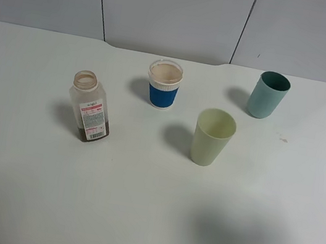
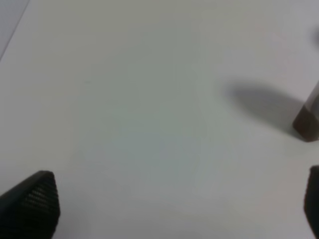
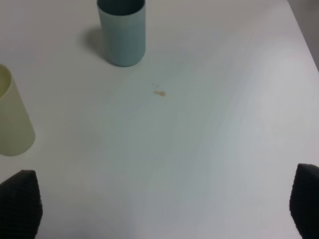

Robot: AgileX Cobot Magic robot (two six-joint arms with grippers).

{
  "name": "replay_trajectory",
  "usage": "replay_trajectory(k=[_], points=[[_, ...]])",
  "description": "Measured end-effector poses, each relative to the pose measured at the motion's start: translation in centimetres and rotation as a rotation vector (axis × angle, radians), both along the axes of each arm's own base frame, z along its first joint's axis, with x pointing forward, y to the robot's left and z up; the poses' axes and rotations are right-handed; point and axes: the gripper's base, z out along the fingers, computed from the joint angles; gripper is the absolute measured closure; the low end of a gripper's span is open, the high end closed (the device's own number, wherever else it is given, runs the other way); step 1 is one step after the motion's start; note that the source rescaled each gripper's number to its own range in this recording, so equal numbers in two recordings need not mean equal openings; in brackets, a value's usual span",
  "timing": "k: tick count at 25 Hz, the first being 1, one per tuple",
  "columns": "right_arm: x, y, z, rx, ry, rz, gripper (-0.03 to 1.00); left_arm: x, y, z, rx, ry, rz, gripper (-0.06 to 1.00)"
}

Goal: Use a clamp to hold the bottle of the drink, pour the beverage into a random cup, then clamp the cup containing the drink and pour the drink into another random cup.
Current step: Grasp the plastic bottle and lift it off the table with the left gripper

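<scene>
**Both clamps wide open, bottle waiting at centre left**

Starting at the left of the high view: the bottle [image 1: 90, 107] stands upright at centre left of the table [image 1: 132, 229]. Its cap is off and there's just a shallow band of brown beverage [image 1: 96, 134] at its base. The left gripper [image 2: 172, 209] hangs over bare tabletop, jaws spread wide, holding nothing. Its wrist camera catches only the bottle's dark foot at the frame edge, so it isn't lined up yet.

Moving along, the blue-sleeved paper cup [image 1: 163, 84] sits upper centre and the pale yellow-green cup [image 1: 213, 137] just right of centre. Neither shows any drink that I can make out. The teal tumbler [image 1: 267, 95] is at upper right, with a small brown spot [image 1: 283, 139] on the table below it. The right gripper [image 3: 162, 204] is likewise released, nothing between its tips.

The step in hand, I'd say, is the grab on the bottle. To do it well, centre the jaws on the labelled body, below the neck, and close firmly. Then lift straight and tilt slowly over the yellow-green cup's mouth, because that cup looks light and could tip.
</scene>
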Motion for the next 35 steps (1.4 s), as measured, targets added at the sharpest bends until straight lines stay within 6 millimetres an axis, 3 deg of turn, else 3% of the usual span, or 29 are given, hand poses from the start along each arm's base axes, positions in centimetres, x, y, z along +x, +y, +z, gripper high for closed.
replay_trajectory(k=[20, 27, 35], points=[[0.0, 0.0, 0.0, 0.0, 0.0, 0.0, -0.03, 0.4, 0.0, 0.0, 0.001, 0.028, 0.0, -0.05], [0.0, 0.0, 0.0, 0.0, 0.0, 0.0, -0.03, 4.2, -0.2, 1.4, 0.025, 0.082, -0.033, -0.05], [0.0, 0.0, 0.0, 0.0, 0.0, 0.0, -0.03, 9.2, -0.9, 0.4, 0.072, 0.264, -0.149, -0.03]])
